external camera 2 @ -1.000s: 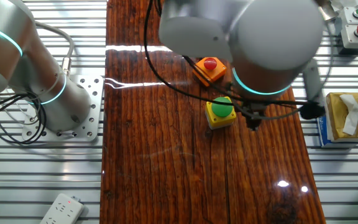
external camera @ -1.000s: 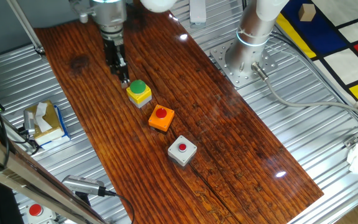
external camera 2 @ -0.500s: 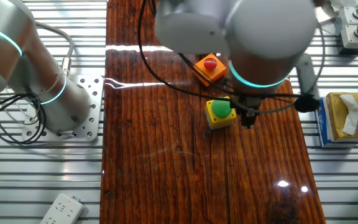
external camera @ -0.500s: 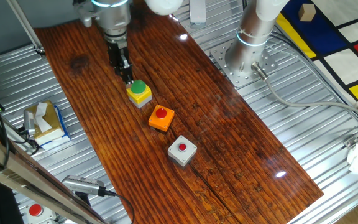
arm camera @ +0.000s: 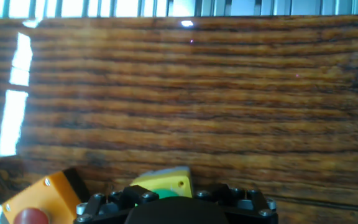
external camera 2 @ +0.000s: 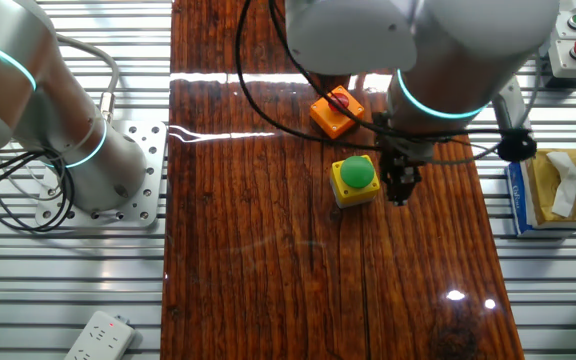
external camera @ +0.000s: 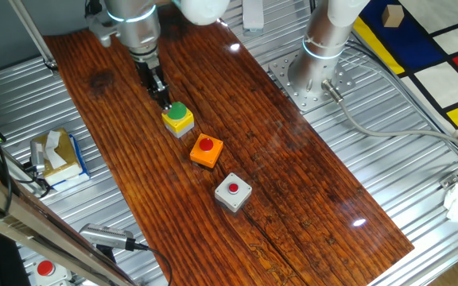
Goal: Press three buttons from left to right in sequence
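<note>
1. One fixed view: the dark wood-grain worktop [external camera: 293,171] carries three small square button boxes in a diagonal row. The yellow box with a green cap [external camera: 178,117] sits farthest up the board, the orange box with a red cap [external camera: 206,150] is just below it, and the grey box with a red cap [external camera: 233,191] comes last, nearer the front edge. The black hand [external camera: 164,101] hangs from the silver arm with its tip just beside the upper left edge of the yellow box; contact with the green cap cannot be judged here. A yellow and blue tissue box [external camera: 56,154] rests on the ribbed metal surface to the left, well apart from the row.

2. The other fixed view: the hand [external camera 2: 399,192] points down just to the right of the yellow box [external camera 2: 354,180], beside it and not over the cap. The orange box [external camera 2: 335,110] lies beyond, partly hidden by the arm. A grey button box with a green and a red cap [external camera 2: 573,40] stands at the top right, off the wood.

3. Hand view: the yellow box [arm camera: 165,183] shows at the bottom centre, right behind the hand's black housing [arm camera: 173,208], with the orange box [arm camera: 35,199] at lower left. The fingertips are out of sight, so I cannot tell whether the hand is open or closed.
</note>
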